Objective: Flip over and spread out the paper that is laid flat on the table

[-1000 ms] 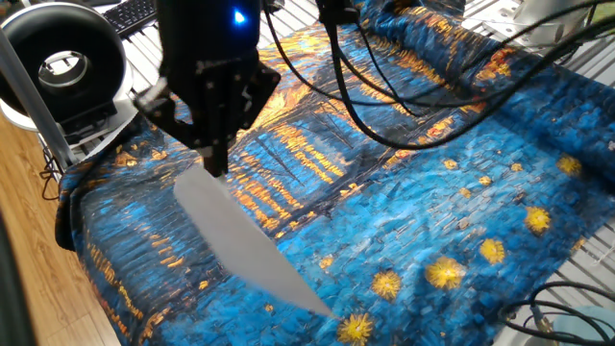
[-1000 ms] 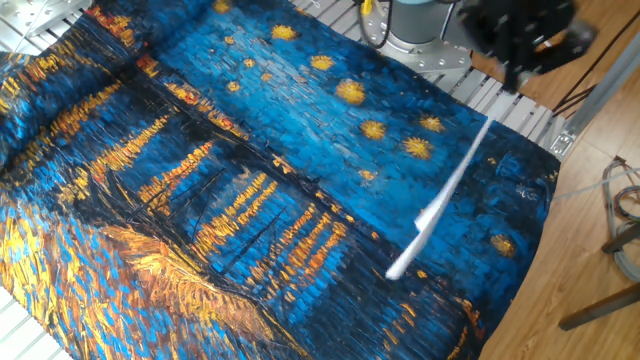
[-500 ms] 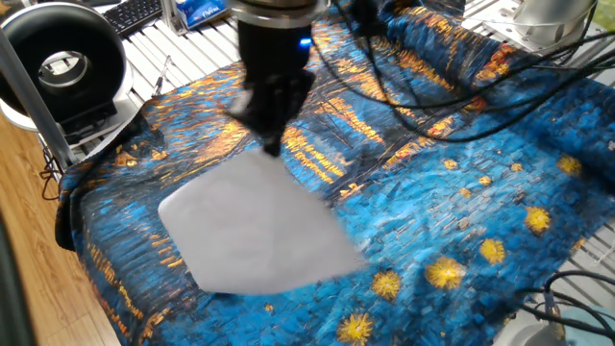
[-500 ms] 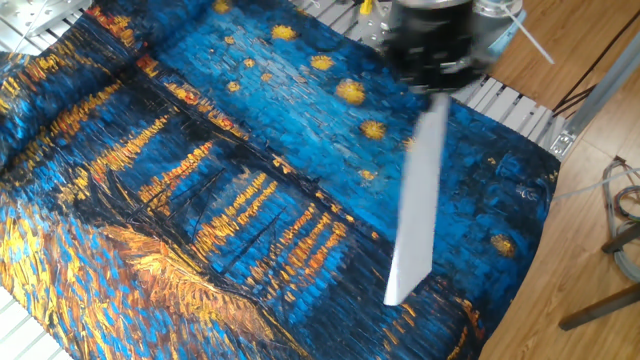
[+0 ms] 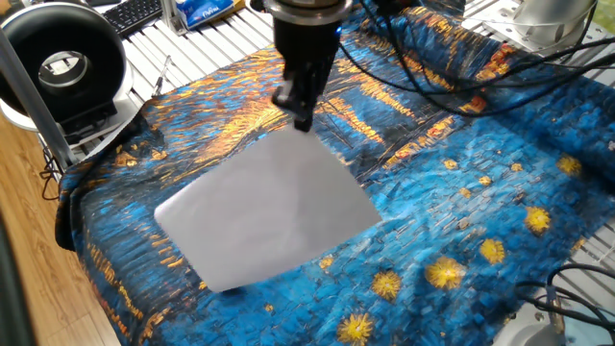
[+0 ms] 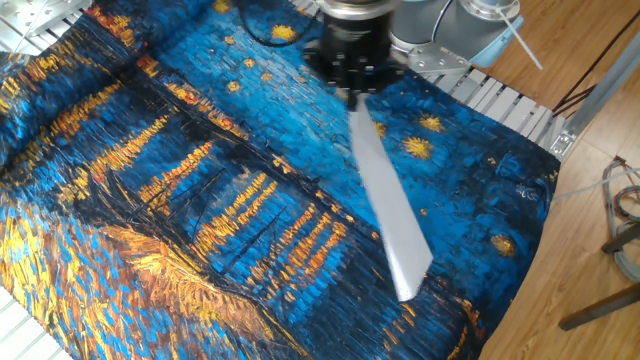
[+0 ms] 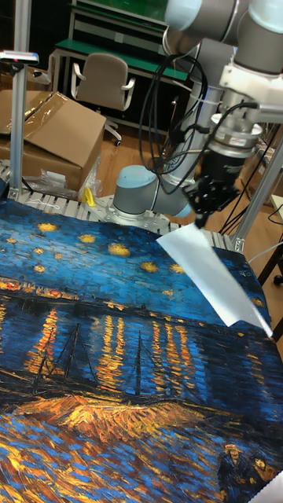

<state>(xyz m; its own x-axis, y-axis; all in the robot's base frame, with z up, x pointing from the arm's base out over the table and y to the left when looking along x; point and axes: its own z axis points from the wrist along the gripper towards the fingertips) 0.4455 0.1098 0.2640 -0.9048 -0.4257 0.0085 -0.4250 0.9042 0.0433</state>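
Paper (image 5: 272,211) pinched at its top corner, slanting below gripper (image 5: 301,117).

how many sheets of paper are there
1. The paper hangs from the gripper, which pinches one corner, slanting down toward the table's near edge. A second sheet stuck flat behind it could not be told apart.

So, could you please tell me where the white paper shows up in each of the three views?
One fixed view: the paper spreads broadly across the lower middle, below the gripper.
The other fixed view: a narrow slanted strip right of centre.
Tall fixed view: a slanted sheet at the right, mid-height.
Shared landmark: the gripper pinching the paper's upper corner over the table.
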